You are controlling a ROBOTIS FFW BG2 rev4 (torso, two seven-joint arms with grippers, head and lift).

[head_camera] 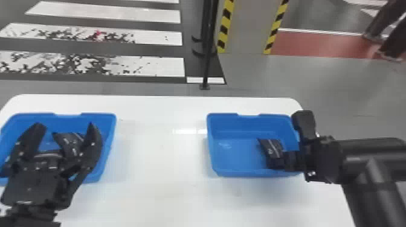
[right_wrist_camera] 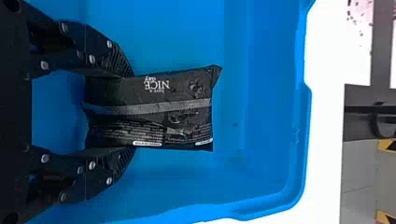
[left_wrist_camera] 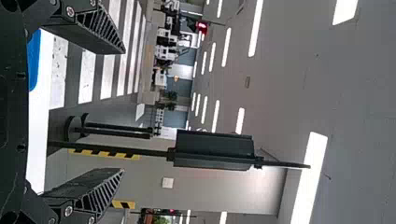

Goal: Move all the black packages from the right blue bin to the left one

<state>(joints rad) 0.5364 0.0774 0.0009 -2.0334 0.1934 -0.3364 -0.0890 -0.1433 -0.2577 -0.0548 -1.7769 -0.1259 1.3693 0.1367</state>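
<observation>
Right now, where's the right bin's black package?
In the head view, the black package is toward the right side of the right bin, at the right gripper.

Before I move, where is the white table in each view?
Head view: white table in the lower part, under left blue bin and right blue bin.
Left wrist view: table, narrow strip before the floor.
Right wrist view: table, beyond the right blue bin's rim.
Shared landmark: yellow-black striped tape.
</observation>
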